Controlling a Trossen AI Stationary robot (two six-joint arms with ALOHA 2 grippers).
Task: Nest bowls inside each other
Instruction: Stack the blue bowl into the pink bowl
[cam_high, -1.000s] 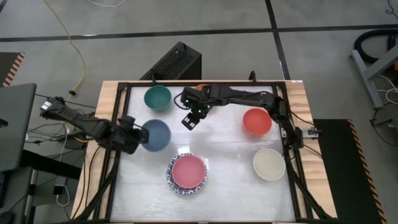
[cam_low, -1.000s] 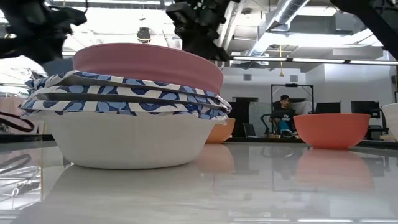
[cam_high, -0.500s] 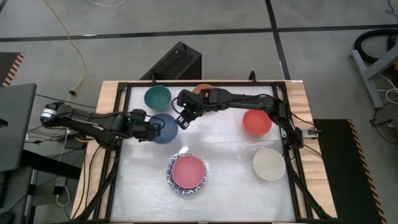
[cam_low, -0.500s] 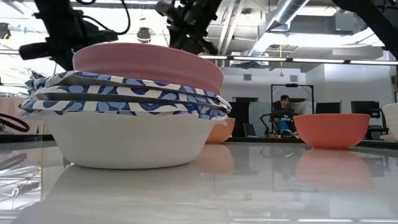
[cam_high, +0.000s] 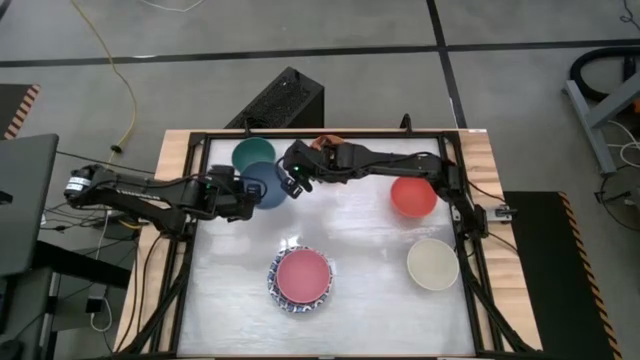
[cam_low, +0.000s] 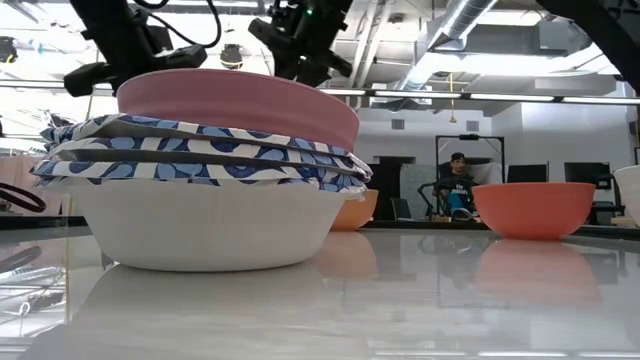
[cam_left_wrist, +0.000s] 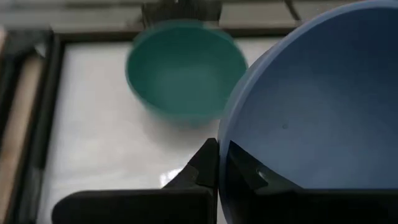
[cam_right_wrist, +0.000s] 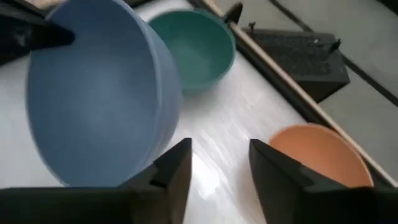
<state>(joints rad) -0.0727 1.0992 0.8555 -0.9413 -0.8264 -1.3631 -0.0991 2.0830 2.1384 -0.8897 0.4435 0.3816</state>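
Gripping the dark blue bowl (cam_high: 266, 184) by its rim, the left tool (cam_high: 240, 190) holds it tilted just beside the teal bowl (cam_high: 251, 154) at the far-left part of the bench (cam_high: 370, 260); its fingers are clamped tight on the rim, seen in the left wrist view with the blue bowl (cam_left_wrist: 311, 112) filling the right part of the frame and the teal one (cam_left_wrist: 185, 68) beyond. Right tool (cam_high: 297, 178) sits just beside the blue bowl's other side, fingers parted and not gripping anything; right wrist view shows the gap between its fingers (cam_right_wrist: 177, 171) clear, blue bowl (cam_right_wrist: 99, 93) close in front. Orange bowl (cam_right_wrist: 323, 155) lies near, mostly hidden under the right arm in the high view. Pink bowl (cam_high: 301, 276) sits nested on top of the white blue-rimmed bowls (cam_low: 200, 160) at the near middle of the bench. Red bowl (cam_high: 413, 195) and cream bowl (cam_high: 433, 263) stand apart on the right side. A person (cam_low: 458, 187) sits far back in the room.
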